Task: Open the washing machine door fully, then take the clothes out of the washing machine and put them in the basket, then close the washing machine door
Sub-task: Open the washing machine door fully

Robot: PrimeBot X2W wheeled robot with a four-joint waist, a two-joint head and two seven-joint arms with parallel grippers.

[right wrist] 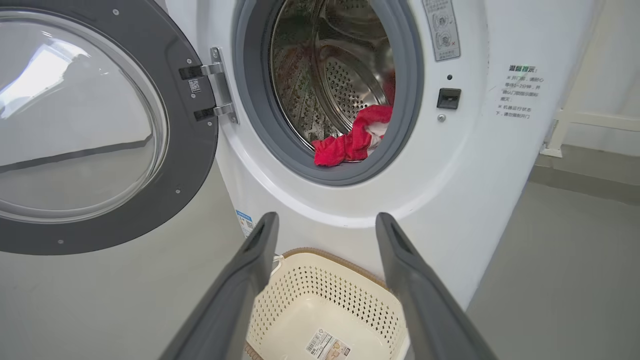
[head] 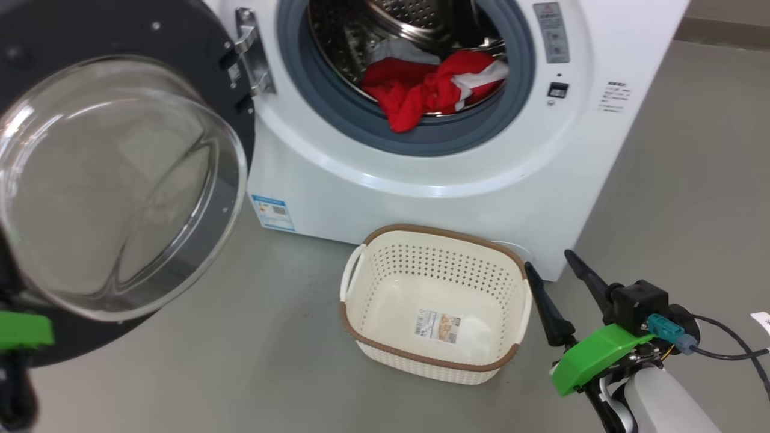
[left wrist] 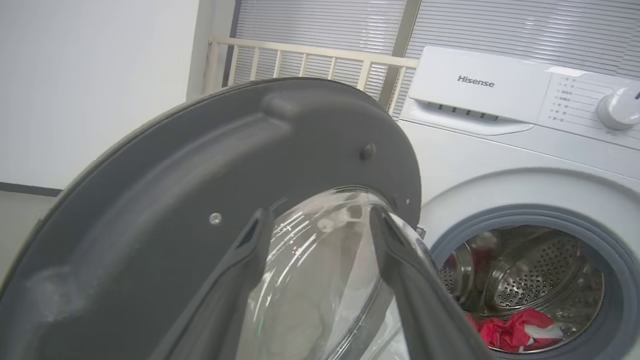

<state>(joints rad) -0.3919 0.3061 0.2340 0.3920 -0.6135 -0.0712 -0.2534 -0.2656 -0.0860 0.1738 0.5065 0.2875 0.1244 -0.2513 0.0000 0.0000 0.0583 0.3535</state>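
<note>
The washing machine [head: 421, 198] stands with its door [head: 204, 36] swung out to the left, glass bowl facing me. The red clothes [head: 433, 90] lie in the steel drum, one end hanging over the grey ring. On the floor in front sits the basket [head: 433, 231] with nothing in it. My left gripper [left wrist: 318, 215] is open, close against the door's [left wrist: 200, 175] inner face, with the glass bowl showing between its fingers and nothing held. To the right of the basket, my right gripper [head: 548, 260] is open and holds nothing. In the right wrist view, that gripper [right wrist: 326, 220] points over the basket [right wrist: 325, 280] toward the clothes [right wrist: 350, 145].
Grey floor [head: 271, 337] surrounds the machine and basket. The open door overhangs the floor at the left. A pale wooden railing [left wrist: 310, 55] and window blinds stand behind the machine. A black cable [head: 722, 352] trails from my right wrist.
</note>
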